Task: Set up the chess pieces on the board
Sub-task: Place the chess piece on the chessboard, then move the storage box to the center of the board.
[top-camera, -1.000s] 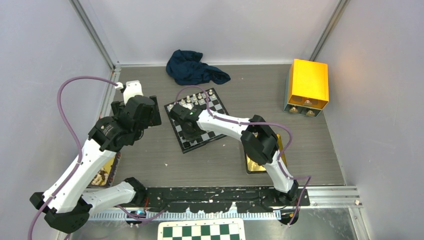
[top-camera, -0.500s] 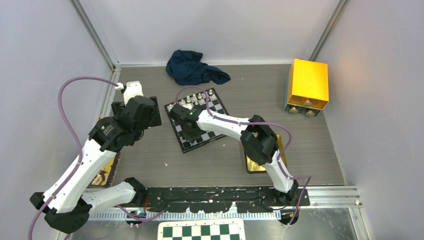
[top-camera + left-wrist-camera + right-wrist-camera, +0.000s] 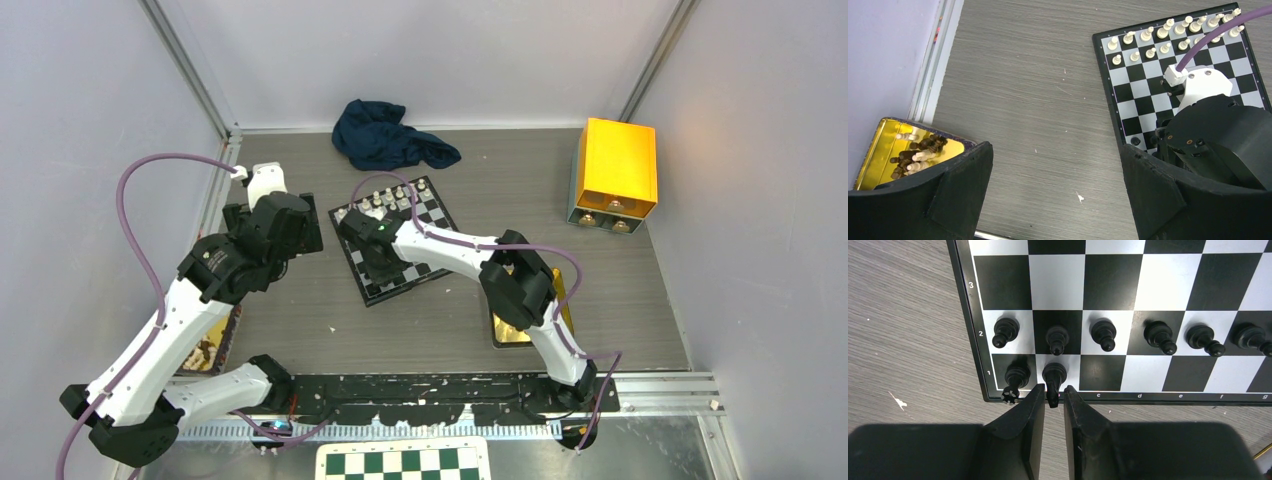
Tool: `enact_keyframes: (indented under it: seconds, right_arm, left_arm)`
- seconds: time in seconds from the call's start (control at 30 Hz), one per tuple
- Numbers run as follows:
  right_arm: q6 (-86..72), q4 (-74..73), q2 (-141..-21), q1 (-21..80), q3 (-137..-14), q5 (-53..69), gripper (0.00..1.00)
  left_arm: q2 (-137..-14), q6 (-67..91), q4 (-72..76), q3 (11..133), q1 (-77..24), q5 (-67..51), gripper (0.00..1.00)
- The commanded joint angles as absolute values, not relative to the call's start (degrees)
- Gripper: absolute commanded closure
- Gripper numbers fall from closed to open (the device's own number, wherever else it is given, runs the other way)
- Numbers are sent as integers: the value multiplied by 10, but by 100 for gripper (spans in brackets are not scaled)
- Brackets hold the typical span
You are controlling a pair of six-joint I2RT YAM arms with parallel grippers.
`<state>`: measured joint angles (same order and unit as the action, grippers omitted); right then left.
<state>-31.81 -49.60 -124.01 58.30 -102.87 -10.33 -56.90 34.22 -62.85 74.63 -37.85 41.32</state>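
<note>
At the far left a gold tin (image 3: 873,165) holds a heap of loose chess pieces (image 3: 918,152), dark and pale together (so stock is left to place). The left pincer (image 3: 1053,167) hangs over bare bench beside it, spread fully wide and holding nothing.

Further right lies the board (image 3: 1148,107), askew on the bench. Its far side looks finished: the white pieces (image 3: 1158,40) stand in two rows there.

The near side is only part done. Six black pawns (image 3: 1105,334) show along the second rank. On the back rank a rook (image 3: 1017,375) sits in the corner, and the next piece (image 3: 1054,374) stands on the square beside it. The right pincer (image 3: 1053,397) brackets that piece's top, fingers a narrow way apart. Whether they grip it I cannot tell. The back-rank squares on rightward are bare as far as this view reaches, so I judge most of black's back rank remains.
</note>
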Motion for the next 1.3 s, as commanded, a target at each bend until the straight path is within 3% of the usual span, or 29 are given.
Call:
enact_keyframes:
  seconds: [0.0,0.7,1.27]
  right_arm:
    - [-315,-498,-1236,586,-1052,-103,73]
    - [-313,-514,-1152,586,-1039,-139,71]
    - [-463,-530,-776,462,-668,-252,64]
  left_arm:
    - [-561,344,-609,749,-376,416,1]
    - [-573,342,-612,764,-374,425,1]
    - [-710,335,-525,802,-377,341,0]
